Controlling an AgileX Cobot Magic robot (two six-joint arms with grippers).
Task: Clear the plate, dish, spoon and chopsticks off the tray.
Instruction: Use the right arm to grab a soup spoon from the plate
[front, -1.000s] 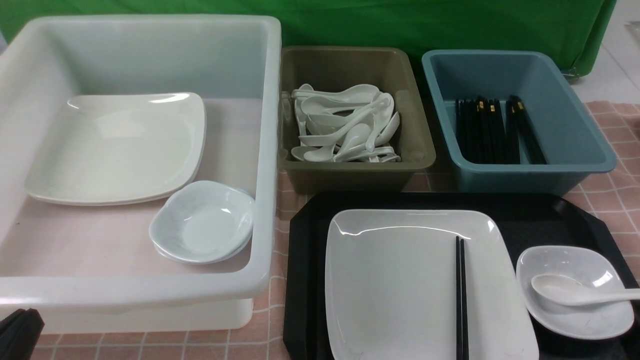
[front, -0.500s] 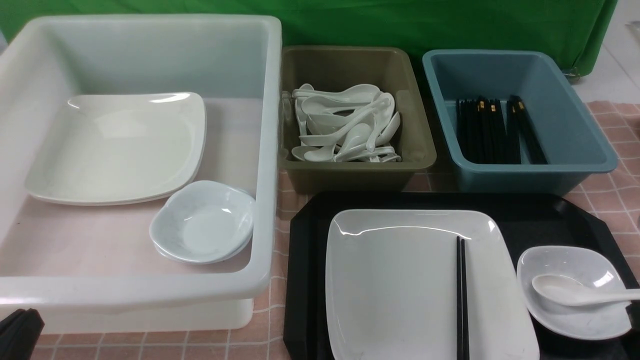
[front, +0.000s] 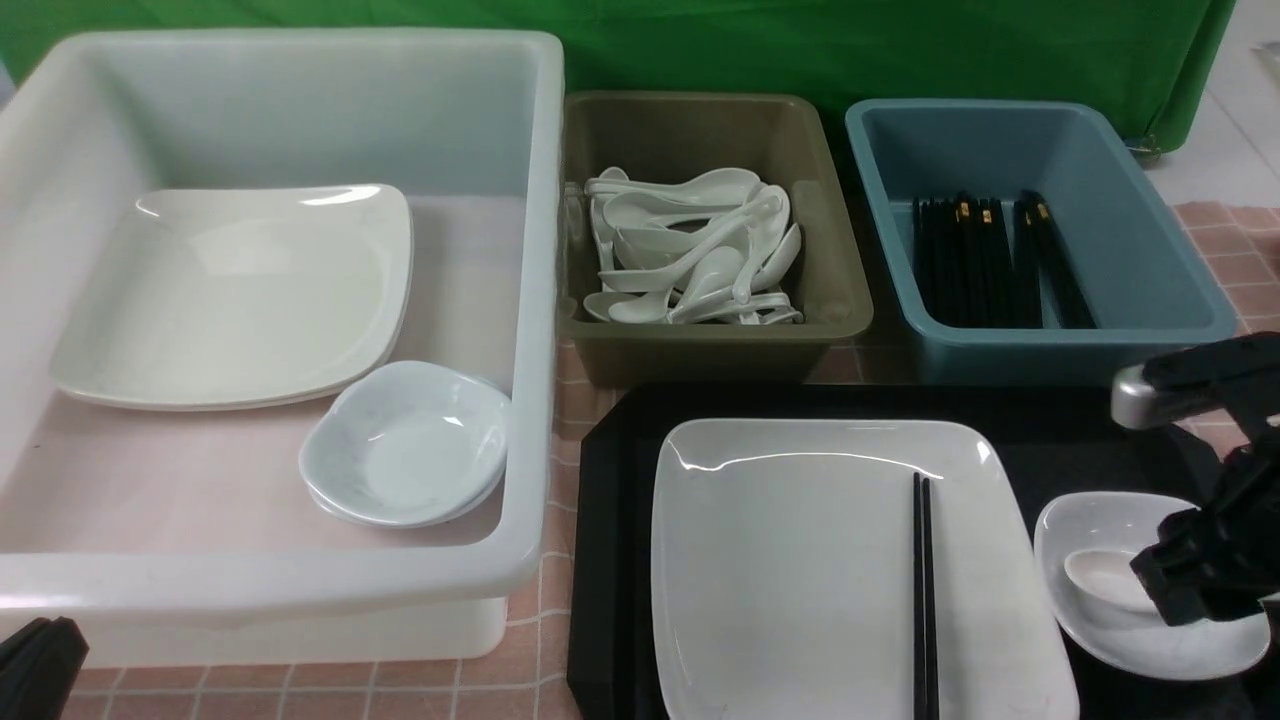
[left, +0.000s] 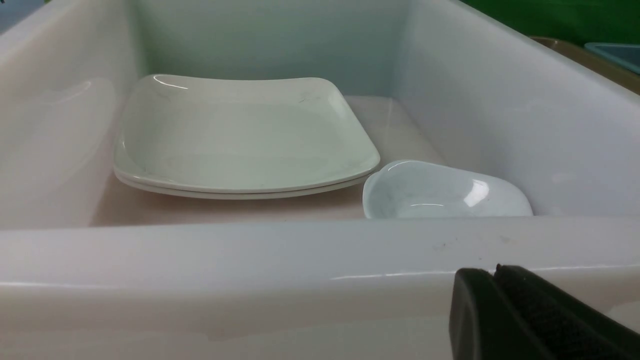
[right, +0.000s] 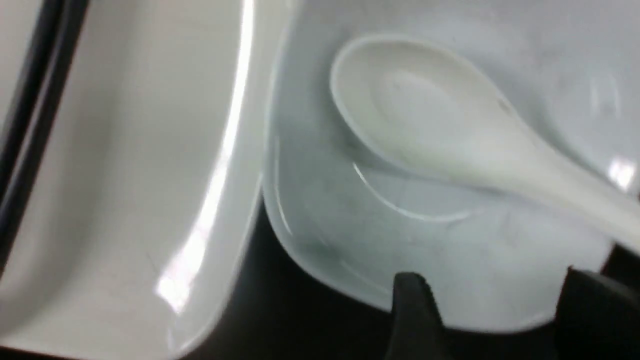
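A large black plastic rectangular tray (front: 620, 520) with cut-off corners is sitting at the near right of a table (front: 300, 690) covered in pink checked cloth. A large glossy white square plate (front: 800, 560) is resting in the middle of the tray. A pair of thin black chopsticks (front: 922, 600) is lying side by side on the plate's right part, running from near to far. Just to the right of the plate, also on the tray, a small shallow white dish (front: 1170, 650) with faint grey mottling is holding a white glossy soup spoon (front: 1100, 578). The spoon's bowl is lying inside the dish and its handle is pointing right.

The black right gripper (front: 1195, 585) is hovering over the right side of the dish, covering the spoon's handle in the front view. Its fingers are standing apart and gripping nothing. The left gripper (left: 497, 310) is waiting low at the near left, in front of a big white plastic tub (front: 540, 300), with its fingers pressed together and nothing between them.

Inside the white tub, stacked white square plates (front: 240, 290) are lying beside small white dishes (front: 405, 450). Behind the tray, an olive tub (front: 840, 290) is holding a heap of white spoons (front: 690, 250). A blue tub (front: 1150, 250) is holding black chopsticks (front: 980, 265). A green backdrop (front: 700, 50) is hanging behind everything
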